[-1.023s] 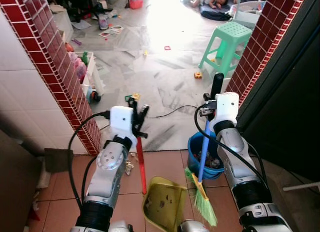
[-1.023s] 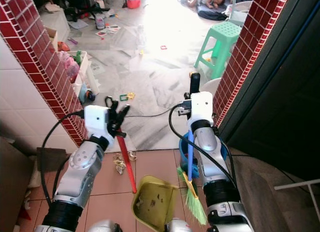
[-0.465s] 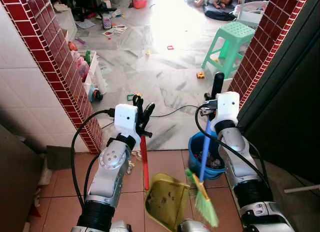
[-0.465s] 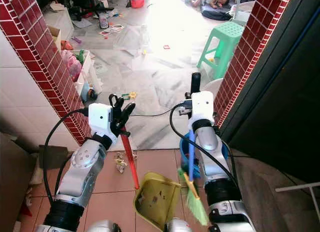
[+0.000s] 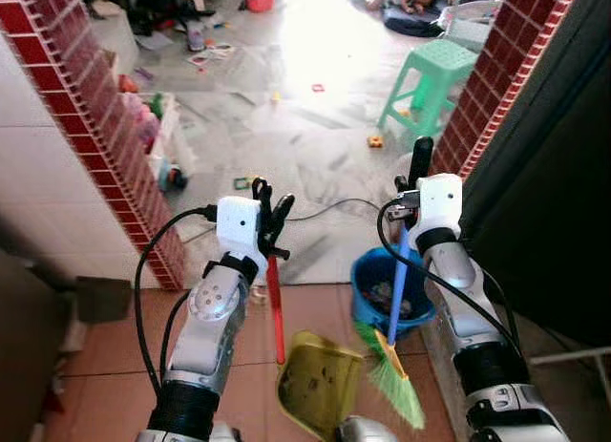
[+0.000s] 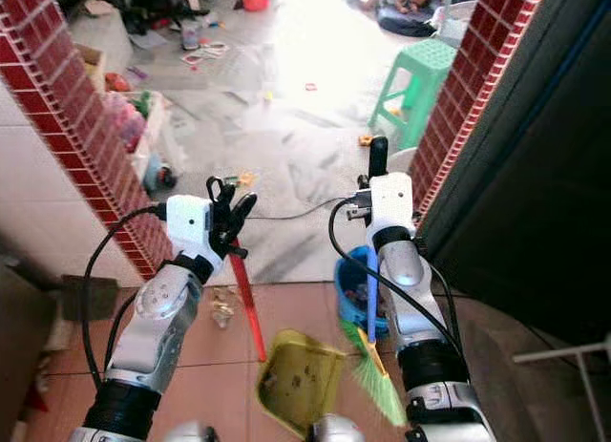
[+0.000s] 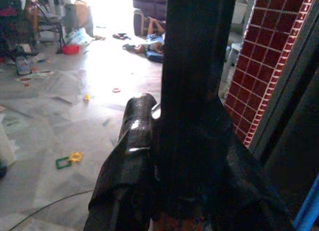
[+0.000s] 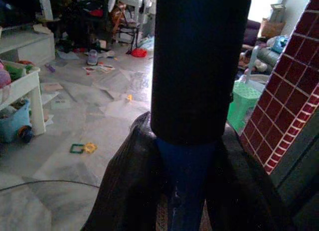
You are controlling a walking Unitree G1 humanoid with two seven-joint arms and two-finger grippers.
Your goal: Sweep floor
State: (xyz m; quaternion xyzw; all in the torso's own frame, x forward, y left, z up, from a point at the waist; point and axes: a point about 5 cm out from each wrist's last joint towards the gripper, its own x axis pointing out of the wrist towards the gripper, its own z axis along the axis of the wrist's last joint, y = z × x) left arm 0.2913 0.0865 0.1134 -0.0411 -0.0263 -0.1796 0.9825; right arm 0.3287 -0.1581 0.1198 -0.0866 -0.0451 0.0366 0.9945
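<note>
Left hand [image 5: 271, 213] is clamped around the red handle [image 5: 276, 308] of a yellow-green dustpan [image 5: 318, 385], which hangs low over the terracotta floor tiles [image 5: 115, 347]. Right hand [image 5: 412, 189] grips the blue handle [image 5: 395, 284] of a broom [image 5: 399, 389]; the green bristles splay out just beside the dustpan's right edge. A blue bucket [image 5: 368, 275] holding debris stands behind the broom handle, at the seam between the terracotta tiles and the grey marble floor [image 5: 305, 127]. Red brick-tiled pillars [image 5: 86, 108] frame the doorway. Scattered toys and papers litter the marble floor; a green plastic stool [image 5: 430, 79] stands near its right side.
</note>
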